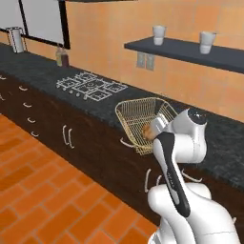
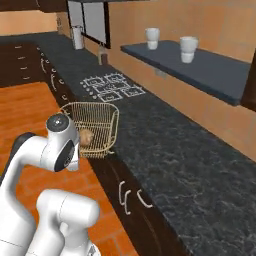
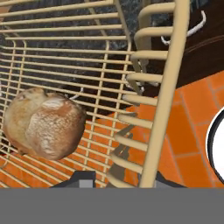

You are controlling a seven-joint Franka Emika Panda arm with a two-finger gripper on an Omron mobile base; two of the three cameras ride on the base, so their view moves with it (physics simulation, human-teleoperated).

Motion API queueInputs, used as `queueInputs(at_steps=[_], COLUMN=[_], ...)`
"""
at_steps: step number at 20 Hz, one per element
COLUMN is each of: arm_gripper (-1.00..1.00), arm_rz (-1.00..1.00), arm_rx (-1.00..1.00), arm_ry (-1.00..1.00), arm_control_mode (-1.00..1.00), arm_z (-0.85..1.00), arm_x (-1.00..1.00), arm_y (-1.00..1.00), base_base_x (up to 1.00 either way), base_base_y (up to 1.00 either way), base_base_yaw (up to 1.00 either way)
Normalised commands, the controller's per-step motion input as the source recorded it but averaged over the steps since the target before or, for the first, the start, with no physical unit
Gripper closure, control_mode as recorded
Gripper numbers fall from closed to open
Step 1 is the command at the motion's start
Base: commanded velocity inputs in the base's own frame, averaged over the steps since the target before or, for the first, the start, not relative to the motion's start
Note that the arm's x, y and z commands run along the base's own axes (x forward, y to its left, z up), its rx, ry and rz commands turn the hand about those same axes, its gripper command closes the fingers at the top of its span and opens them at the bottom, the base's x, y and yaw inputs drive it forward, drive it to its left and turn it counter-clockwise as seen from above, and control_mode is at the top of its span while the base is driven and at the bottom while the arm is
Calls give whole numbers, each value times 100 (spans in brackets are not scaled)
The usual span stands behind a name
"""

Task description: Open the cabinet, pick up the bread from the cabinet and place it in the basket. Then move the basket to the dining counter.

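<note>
1. The square golden-tan wire mesh basket [image 1: 141, 122] hangs tilted past the edge of the black marbled bench [image 2: 165, 150], over the orange tile floor [image 1: 43, 190].
2. The small round tan-brown bread roll [image 3: 43, 123] lies inside the basket.
3. The gripper [image 3: 116, 178] is clamped narrowly on the basket's rim.

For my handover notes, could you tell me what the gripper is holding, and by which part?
The gripper holds the basket by its rim, with the bread lying inside it.
</note>
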Motion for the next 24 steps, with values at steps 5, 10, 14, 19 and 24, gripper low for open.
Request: queueInputs(at_steps=[5,10,14,19,24], arm_gripper=[100,100,100,100,100], arm_rz=[0,0,0,0,0], arm_rx=[0,0,0,0,0], arm_ry=[0,0,0,0,0], arm_control_mode=[100,100,100,100,100], arm_z=[0,0,0,0,0], arm_x=[0,0,0,0,0], arm_y=[0,0,0,0,0], base_base_x=[-17,-9,-2,26,16], base_base_y=[33,45,90,100,100], base_base_yaw=[100,99,59,15,12])
